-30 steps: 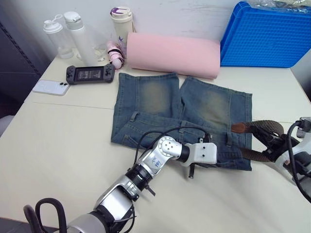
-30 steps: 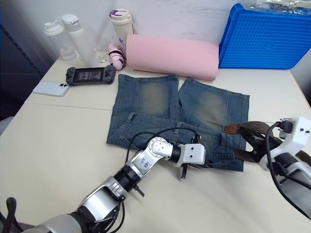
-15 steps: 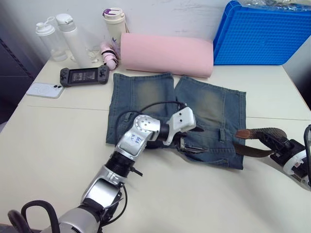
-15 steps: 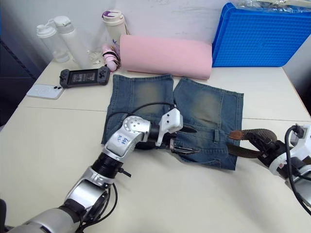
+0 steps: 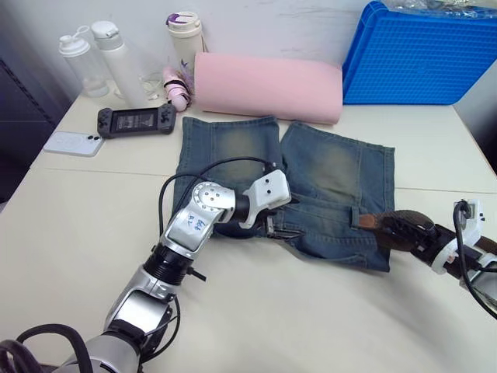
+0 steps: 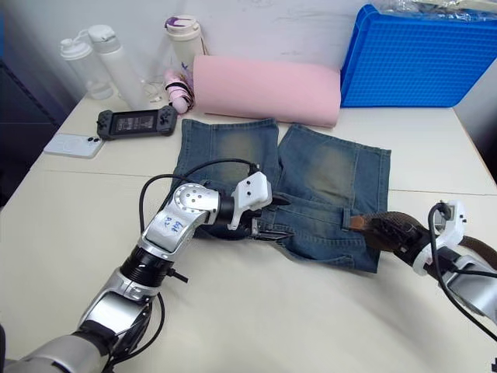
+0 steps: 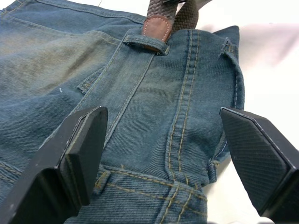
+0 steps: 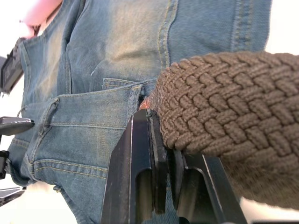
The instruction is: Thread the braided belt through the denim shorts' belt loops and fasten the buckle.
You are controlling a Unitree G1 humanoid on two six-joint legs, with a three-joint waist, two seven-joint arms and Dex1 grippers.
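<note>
The denim shorts (image 5: 283, 186) lie flat on the worktop (image 5: 93, 233), waistband toward the robot. The left tool (image 7: 163, 154) stands wide open, empty, its two black fingers (image 7: 79, 149) straddling the waistband seam. Straight ahead of it, past one of the belt loops (image 7: 145, 43), the leather tip of the braided belt (image 7: 161, 21) sits in or against that loop; I cannot tell whether it has gone through. The right tool (image 8: 161, 154) is clamped on the woven strap, at the waistband's right edge, with a loop of strap bulging above its fingers.

The belt looks soft and floppy, likely to buckle when pushed, so it seems best gripped close behind the stiffer leather tip. The denim is limp and light, likely to bunch and slide unless pinned beside the loop.
</note>
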